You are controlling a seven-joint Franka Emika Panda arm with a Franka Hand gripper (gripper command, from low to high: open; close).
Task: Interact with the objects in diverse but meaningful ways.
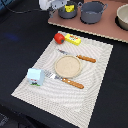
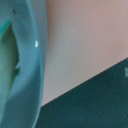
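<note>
My gripper (image 1: 54,5) is at the back of the exterior view, beside the left grey pot (image 1: 67,11); its fingers are too blurred to read. A yellow cheese wedge (image 1: 69,8) lies in that pot. A second grey pot (image 1: 93,12) stands to its right on the pink board (image 1: 100,27). The red tomato (image 1: 59,37) and the yellow box (image 1: 73,39) sit at the placemat's far edge. The white-blue milk carton (image 1: 35,76) stands at the mat's left. The wrist view shows a pot's rim (image 2: 35,55) very close, with no fingers visible. The frying pan is out of view.
On the striped placemat (image 1: 95,85) lie a round tan plate (image 1: 67,65), a wooden-handled knife (image 1: 80,57) and a wooden-handled fork (image 1: 67,81). A pale bowl (image 1: 123,17) stands at the board's right end. The dark table (image 1: 20,40) surrounds the mat.
</note>
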